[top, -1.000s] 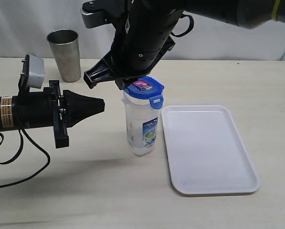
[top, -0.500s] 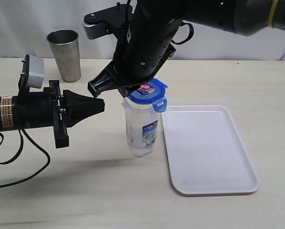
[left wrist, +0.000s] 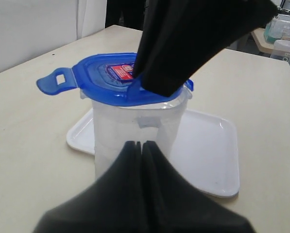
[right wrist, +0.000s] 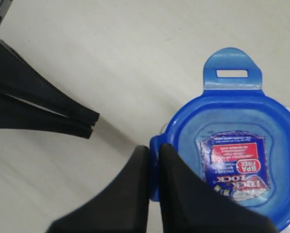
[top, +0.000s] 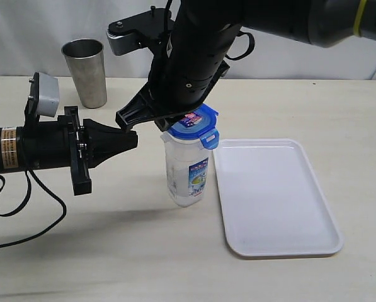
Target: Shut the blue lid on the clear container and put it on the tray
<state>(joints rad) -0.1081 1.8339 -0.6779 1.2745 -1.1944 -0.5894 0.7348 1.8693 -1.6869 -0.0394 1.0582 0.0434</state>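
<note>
The clear container stands upright just left of the white tray. The blue lid sits on its mouth, slightly tilted, with one snap flap hanging toward the tray. My right gripper comes down from above and is shut on the lid's edge flap. My left gripper is shut and empty. It points sideways at the container's upper wall from the left, a short gap away. In the left wrist view its tips sit level with the container's upper wall.
A grey steel tumbler stands at the back left, behind the left arm. The tray lies beyond the container from the left gripper. A black cable loops on the table at the front left.
The right gripper has come down a little with the lid, which lay flatter on the container's mouth and now tips more toward the front. The left arm has not moved.
</note>
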